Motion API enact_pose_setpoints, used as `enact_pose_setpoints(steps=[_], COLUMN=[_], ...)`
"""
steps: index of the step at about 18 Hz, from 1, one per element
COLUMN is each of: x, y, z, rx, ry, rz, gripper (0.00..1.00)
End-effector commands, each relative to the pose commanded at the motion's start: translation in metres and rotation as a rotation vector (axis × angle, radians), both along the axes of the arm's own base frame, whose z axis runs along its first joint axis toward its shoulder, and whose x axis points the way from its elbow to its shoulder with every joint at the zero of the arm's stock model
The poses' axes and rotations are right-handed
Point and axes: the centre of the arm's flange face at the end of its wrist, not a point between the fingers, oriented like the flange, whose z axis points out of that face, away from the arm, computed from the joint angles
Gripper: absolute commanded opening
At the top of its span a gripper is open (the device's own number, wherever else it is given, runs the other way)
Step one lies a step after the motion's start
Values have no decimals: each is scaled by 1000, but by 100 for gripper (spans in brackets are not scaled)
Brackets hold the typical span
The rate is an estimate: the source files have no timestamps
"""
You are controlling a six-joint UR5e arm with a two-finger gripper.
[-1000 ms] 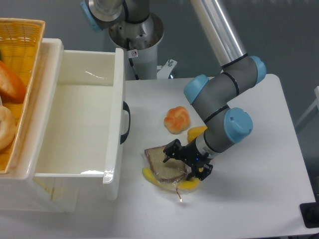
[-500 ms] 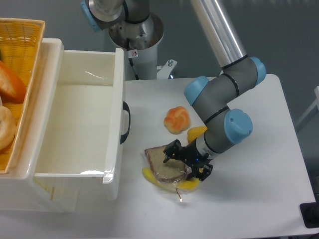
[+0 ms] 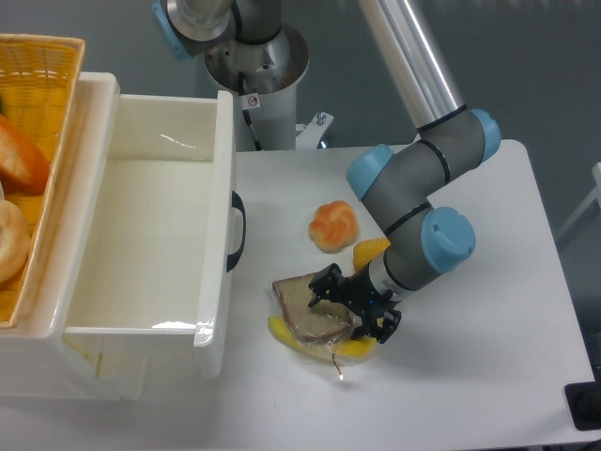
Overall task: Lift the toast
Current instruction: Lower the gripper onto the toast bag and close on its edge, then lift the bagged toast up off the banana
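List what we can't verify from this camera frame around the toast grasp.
Camera view, the only one:
- Gripper fingertip contact with the toast: the black fingers sit at its right edge, too small and dark to tell whether they are touching it.
- Banana: mostly hidden under the toast and gripper.
- Basket contents: cut off by the left frame edge.
- Bin floor near the front wall: hidden by that wall.

Lab: pedestal-mounted arm (image 3: 413,70), white table (image 3: 488,376)
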Motion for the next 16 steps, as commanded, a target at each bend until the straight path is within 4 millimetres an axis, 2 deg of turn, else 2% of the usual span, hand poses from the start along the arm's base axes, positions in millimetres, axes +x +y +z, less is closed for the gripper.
enact_pose_setpoints(steps=[6,8,12,16], x=[0,0,1,6], y=[0,-1,-2,-6], z=[3,5,14,41], rx=[5,5,1,-12], ry=[0,-2,8,36], rz=[2,7,11,4], gripper=[36,24,21,21])
